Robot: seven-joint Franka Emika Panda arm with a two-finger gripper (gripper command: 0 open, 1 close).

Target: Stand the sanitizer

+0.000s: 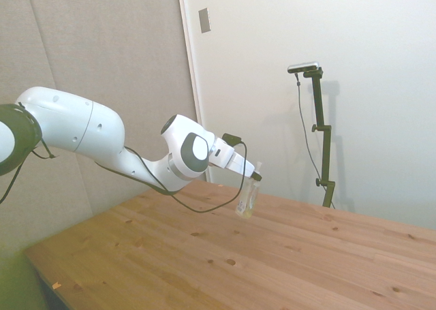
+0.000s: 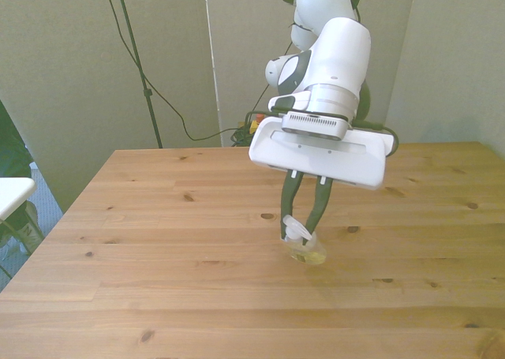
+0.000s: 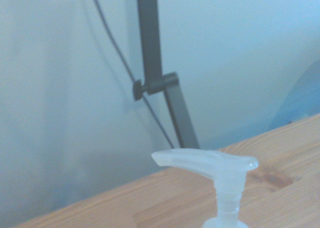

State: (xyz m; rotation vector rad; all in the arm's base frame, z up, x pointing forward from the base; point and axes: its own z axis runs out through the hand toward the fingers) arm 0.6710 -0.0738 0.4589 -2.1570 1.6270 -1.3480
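Two-finger gripper [image 2: 304, 217] clamped on small clear plastic sanitizer bottle [image 1: 248, 199], white pump top [image 3: 212, 164] up; base above wooden table [image 2: 158, 241], near upright.

You see the sanitizer [image 1: 248, 198], a small clear bottle of pale yellowish liquid with a white pump top, nearly upright near the side view's centre, its base above the tabletop.

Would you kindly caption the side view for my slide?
Gripper holds the sanitizer near upright above the table.
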